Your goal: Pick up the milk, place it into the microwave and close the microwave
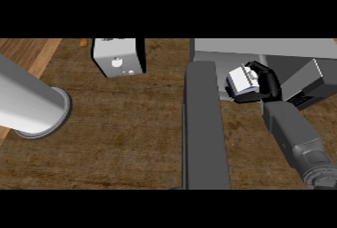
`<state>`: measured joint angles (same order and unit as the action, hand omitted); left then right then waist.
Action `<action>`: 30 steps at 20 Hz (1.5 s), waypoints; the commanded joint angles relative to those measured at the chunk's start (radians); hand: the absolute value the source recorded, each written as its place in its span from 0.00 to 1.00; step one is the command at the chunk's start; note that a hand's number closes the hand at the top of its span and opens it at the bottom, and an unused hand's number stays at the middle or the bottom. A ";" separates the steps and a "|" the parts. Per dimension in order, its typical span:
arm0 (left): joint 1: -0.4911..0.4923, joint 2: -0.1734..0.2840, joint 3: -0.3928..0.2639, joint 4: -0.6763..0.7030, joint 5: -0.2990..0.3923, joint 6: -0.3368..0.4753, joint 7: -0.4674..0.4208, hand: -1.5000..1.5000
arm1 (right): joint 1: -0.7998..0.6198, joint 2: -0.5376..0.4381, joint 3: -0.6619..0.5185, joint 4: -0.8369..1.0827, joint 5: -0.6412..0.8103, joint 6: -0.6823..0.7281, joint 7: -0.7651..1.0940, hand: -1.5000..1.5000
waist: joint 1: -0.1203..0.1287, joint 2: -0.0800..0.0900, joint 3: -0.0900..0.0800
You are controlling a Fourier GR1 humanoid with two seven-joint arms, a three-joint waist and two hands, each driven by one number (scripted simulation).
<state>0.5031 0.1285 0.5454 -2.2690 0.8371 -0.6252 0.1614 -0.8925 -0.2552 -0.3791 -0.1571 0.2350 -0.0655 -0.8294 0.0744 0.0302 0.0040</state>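
holding a white and blue milk carton (241, 80), the robot's right hand (263, 87) has its black fingers curled round it, at the open front of the grey microwave (263, 46). microwave's dark door (205, 124) stands open toward the viewer. a white cylinder stands at far left; the left hand is out of view, so i cannot tell its state. a grey toaster (118, 57) sits on the wooden counter (125, 142).

The right hand (263, 87) curls around the milk (242, 80) at the microwave's (263, 46) mouth. The microwave door (204, 129) stands open, left of the milk. A grey box (118, 58) sits farther left.
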 commanded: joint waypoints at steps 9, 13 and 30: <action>-0.074 0.038 -0.020 0.007 0.013 0.035 0.029 0.00 | -0.098 -0.075 0.025 0.028 0.064 -0.269 0.111 1.00 | 0.059 0.035 0.003; -0.094 0.037 -0.025 0.023 -0.001 0.029 0.023 0.00 | -0.095 -0.118 0.014 0.039 0.058 -0.241 0.114 1.00 | 0.064 0.043 0.004; -0.175 0.082 -0.025 0.090 -0.015 0.013 0.016 0.00 | -0.145 -0.176 -0.005 0.049 0.056 -0.296 0.153 1.00 | 0.111 0.070 0.006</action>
<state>0.3406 0.2096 0.5246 -2.1903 0.8324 -0.6060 0.1824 -1.0250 -0.4172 -0.3802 -0.1087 0.2918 -0.3560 -0.6838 0.1753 0.0962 0.0105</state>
